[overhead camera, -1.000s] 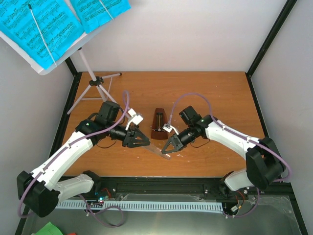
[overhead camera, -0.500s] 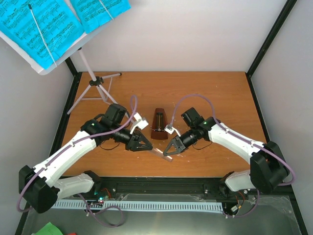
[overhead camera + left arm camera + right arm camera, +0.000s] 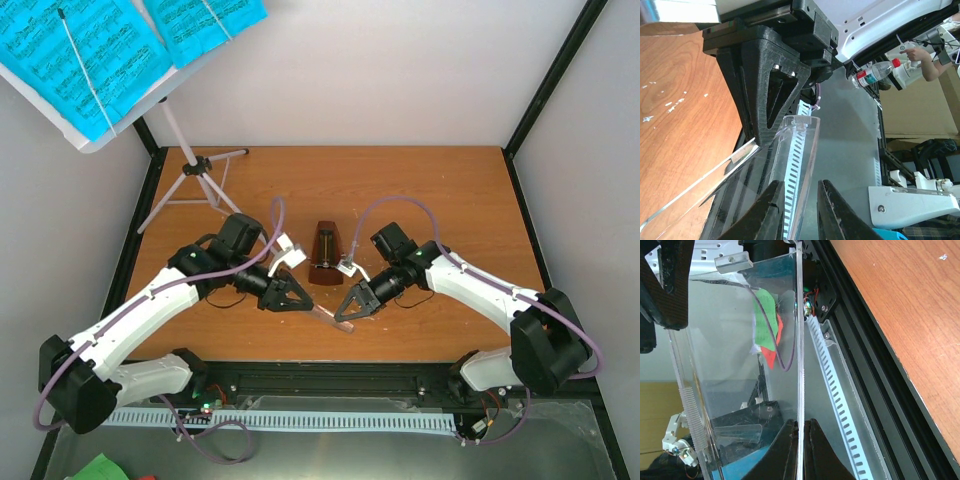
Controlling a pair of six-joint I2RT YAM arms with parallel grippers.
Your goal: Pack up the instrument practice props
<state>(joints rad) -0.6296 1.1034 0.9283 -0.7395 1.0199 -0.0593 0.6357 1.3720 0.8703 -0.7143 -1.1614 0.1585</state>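
Clear cover (image 3: 330,316) sits just in front of metronome (image 3: 324,255), long axis spanning both claws; right gripper (image 3: 800,427) is clamped on its wall, left gripper (image 3: 800,200) straddles the opposite end, jaws narrow, contact uncertain

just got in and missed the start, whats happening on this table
The right claw is shut on one edge of the clear cover, held near the front of the table. The left claw straddles the cover's other end; whether it grips yet is unclear. The metronome stands uncovered mid-table. The stand with its blue pages is upright at the back left, untouched.
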